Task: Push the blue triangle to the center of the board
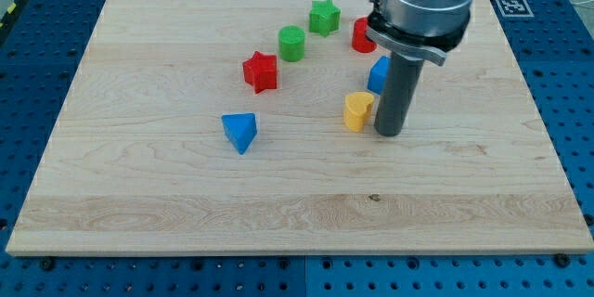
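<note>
The blue triangle (239, 132) lies on the wooden board (186, 213), left of the board's middle. My tip (389, 134) rests on the board at the view's right of centre, far to the right of the blue triangle. The tip stands just right of a yellow block (357, 109), close to it or touching it. A second blue block (377, 75) is partly hidden behind the rod.
A red star (261, 71) sits above the blue triangle. A green cylinder (291, 43) and a green star (324, 17) lie toward the view's top. A red block (362, 35) is partly hidden by the arm.
</note>
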